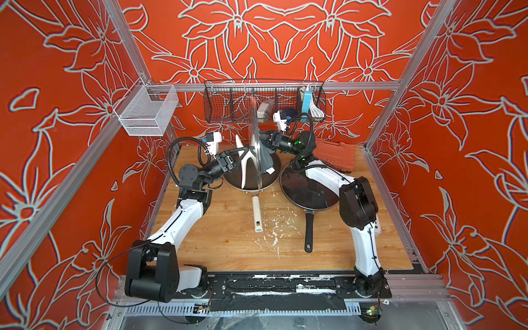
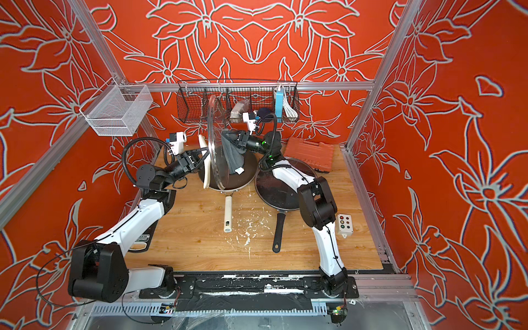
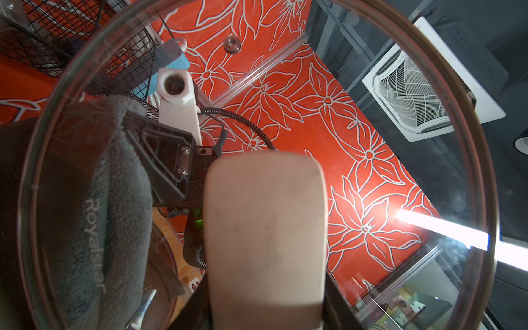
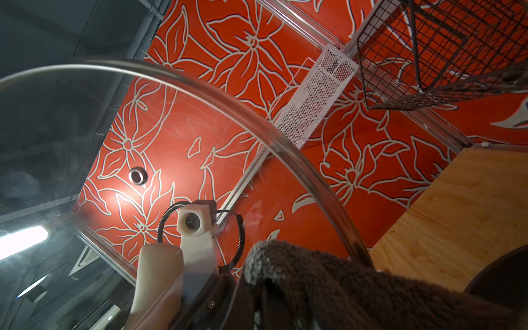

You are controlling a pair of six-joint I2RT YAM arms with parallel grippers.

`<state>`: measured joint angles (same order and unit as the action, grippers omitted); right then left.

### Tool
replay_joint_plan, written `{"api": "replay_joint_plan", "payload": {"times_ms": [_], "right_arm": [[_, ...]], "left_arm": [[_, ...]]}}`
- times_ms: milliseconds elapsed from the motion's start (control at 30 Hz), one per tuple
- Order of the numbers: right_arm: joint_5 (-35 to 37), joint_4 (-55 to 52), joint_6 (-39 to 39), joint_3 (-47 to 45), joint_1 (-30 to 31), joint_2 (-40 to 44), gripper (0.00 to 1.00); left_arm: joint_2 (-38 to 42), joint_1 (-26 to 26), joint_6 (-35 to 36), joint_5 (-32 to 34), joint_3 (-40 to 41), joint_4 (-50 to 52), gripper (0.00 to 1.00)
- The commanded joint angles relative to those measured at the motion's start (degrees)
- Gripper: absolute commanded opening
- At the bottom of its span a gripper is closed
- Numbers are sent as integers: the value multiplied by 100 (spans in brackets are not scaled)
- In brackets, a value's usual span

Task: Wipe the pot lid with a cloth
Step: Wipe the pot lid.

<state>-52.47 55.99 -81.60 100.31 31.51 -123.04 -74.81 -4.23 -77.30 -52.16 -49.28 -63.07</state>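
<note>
Grey cloth (image 2: 233, 155), seemingly cream lid handle (image 3: 265, 228)

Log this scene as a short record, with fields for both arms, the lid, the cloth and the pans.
left end effector: clamped on the pot lid by its handle
right end effector: shut on the cloth
pot lid: held on edge above the cream-handled pan
cloth: against the lid's glass, tail hanging down
black pan: covered, beneath the right arm

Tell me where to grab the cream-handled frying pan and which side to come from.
Take its long cream handle, near the middle, from above, a claw closing across its width. It juts out over the wooden table toward the robot's base with bare wood either side; the pan's bowl is crowded by the upright pot lid and hanging cloth.
</note>
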Motion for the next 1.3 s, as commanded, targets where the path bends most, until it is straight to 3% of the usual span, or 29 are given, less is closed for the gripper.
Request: {"api": "replay_joint_plan", "payload": {"times_ms": [0, 633, 833, 1267], "right_arm": [[-175, 178, -32, -273, 300, 269, 0], [-363, 1450, -464, -2457, 847, 1508, 0], [-457, 2476, -1320, -2631, 892, 1452, 0], [-526, 2481, -1841, -2328, 1102, 1947, 0]], "left_arm": [[161, -208, 92, 195, -449, -1656, 0], [-447, -105, 351, 867, -491, -1631, 0], [-588, -78, 328, 798, -528, -1607, 0], [-739, 67, 371, 672, -343, -1654, 0]]}}
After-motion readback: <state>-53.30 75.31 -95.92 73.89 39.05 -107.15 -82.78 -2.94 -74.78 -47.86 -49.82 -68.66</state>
